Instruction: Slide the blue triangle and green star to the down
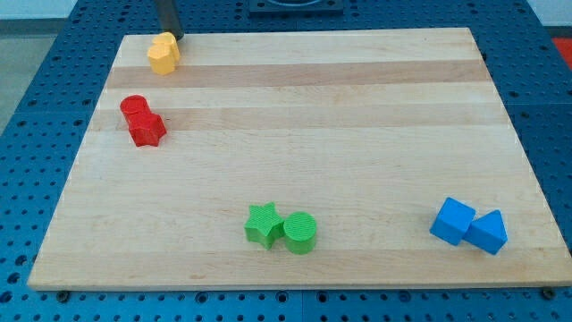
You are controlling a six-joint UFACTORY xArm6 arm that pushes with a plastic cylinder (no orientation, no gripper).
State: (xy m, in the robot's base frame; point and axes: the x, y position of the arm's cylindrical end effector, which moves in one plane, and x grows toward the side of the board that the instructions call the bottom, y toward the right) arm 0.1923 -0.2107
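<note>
Blue triangle (pixel 488 232) sits near the table (pixel 357 107) bottom-right corner, touching a blue cube (pixel 452 220) on its left. Green star (pixel 262 224) lies at bottom centre, touching a green cylinder (pixel 300 233). The rod carries no pincer; the tip (pixel 175 39) rests at top left beside the yellow block (pixel 164 53), above two red blocks (pixel 142 121).

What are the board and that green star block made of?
The board looks like pale unpainted wood: grain lines and joined strips show. The green star seems moulded or printed plastic, matte, with faint ridges, though I can't be sure.
</note>
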